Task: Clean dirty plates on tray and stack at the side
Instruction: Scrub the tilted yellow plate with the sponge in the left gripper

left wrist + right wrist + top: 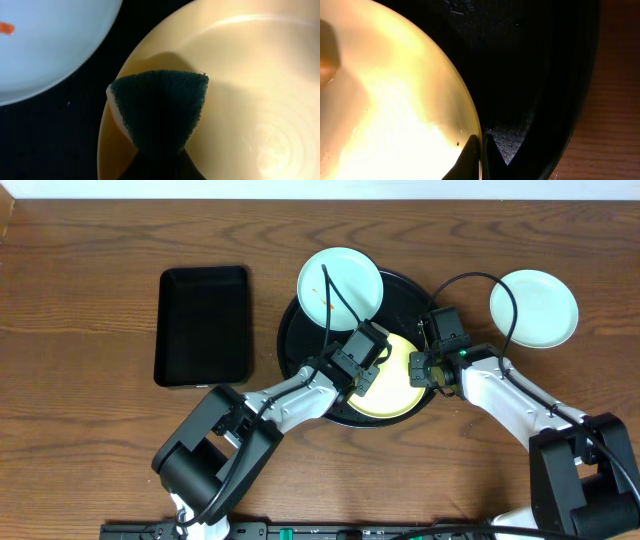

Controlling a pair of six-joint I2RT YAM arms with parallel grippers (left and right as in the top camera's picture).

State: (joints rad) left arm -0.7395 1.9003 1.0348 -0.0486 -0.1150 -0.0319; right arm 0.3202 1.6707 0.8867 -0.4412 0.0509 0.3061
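Observation:
The pale yellow plate lies on the round black tray. My left gripper is shut on a dark green sponge, which rests on the yellow plate's left part. My right gripper is shut on the yellow plate's right rim, one finger inside and one outside. A mint-blue plate with orange-brown specks lies at the tray's far left edge; it also shows in the left wrist view. A second mint-blue plate sits on the table to the right.
A smaller black rectangular tray lies on the wooden table left of the round tray. The round tray's wet black floor and rim show by my right fingers, with bare wood beyond. The left arm's cable arches over the tray, the right arm's mostly over the table beside it.

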